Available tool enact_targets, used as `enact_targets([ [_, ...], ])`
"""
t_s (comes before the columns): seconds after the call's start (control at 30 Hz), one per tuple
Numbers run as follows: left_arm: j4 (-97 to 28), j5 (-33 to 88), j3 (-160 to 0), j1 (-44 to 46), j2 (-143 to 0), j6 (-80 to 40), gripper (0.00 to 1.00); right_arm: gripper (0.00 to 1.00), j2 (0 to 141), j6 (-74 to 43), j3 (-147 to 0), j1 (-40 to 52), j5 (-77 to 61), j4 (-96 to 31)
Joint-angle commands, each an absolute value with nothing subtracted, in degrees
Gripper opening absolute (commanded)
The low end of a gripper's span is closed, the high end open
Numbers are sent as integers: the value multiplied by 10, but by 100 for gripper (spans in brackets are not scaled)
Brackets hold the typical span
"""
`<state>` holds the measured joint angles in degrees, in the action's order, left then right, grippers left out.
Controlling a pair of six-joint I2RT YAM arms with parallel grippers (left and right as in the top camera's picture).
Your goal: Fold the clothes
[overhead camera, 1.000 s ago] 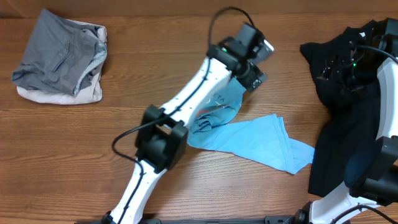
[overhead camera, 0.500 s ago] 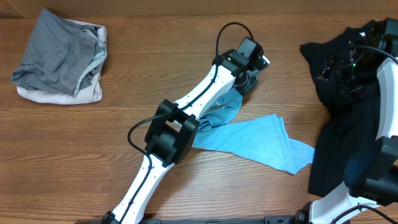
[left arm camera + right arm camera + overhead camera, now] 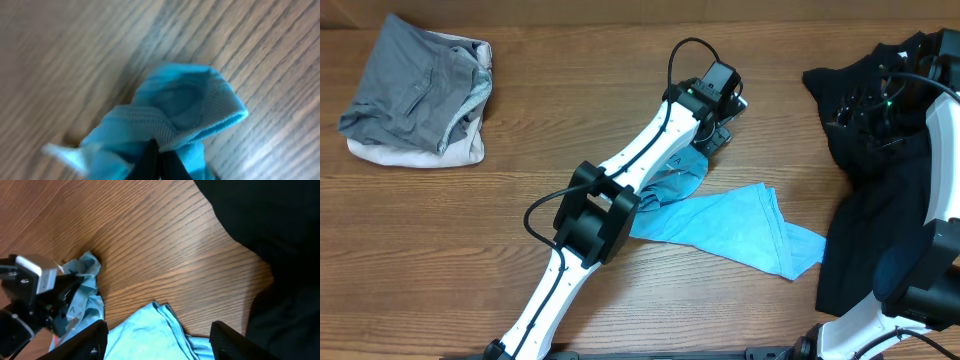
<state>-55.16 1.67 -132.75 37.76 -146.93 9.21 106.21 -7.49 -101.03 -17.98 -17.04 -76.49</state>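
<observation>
We find the T-shirt (image 3: 740,225) near the middle of the desk (image 3: 570,100), a pile of garments (image 3: 420,95) at its far left corner, and a loose garment (image 3: 865,200) spread along the right edge.

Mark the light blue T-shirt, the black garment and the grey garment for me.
light blue T-shirt (image 3: 740,228): overhead view, its flat spread part.
black garment (image 3: 865,230): overhead view, mid body.
grey garment (image 3: 415,85): overhead view, top of the heap.

I log the bench (image 3: 570,60) as wood, clear grain, low sheen. The shirt (image 3: 190,115) is soft matt knit cloth, ribbed along its band. I read the black garment (image 3: 875,200) as matt cloth, the left arm (image 3: 650,140) shell as smooth, glossy white plastic.
</observation>
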Motion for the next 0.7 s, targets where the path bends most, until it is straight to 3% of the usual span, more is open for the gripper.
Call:
enact_targets([
  [0.0,-595,-38,-1401,375,-1432,74,4,70,1040,-72,-1023,-180,-189,-766],
  [0.3,-721,-70,-1535,353,-1373,20,4,70,1040,-70,-1023,-164,-207,-785],
  [0.67,-864,-70,-1547,314,-1258,-15,4,70,1040,-38,-1023,-124,-242,-804],
])
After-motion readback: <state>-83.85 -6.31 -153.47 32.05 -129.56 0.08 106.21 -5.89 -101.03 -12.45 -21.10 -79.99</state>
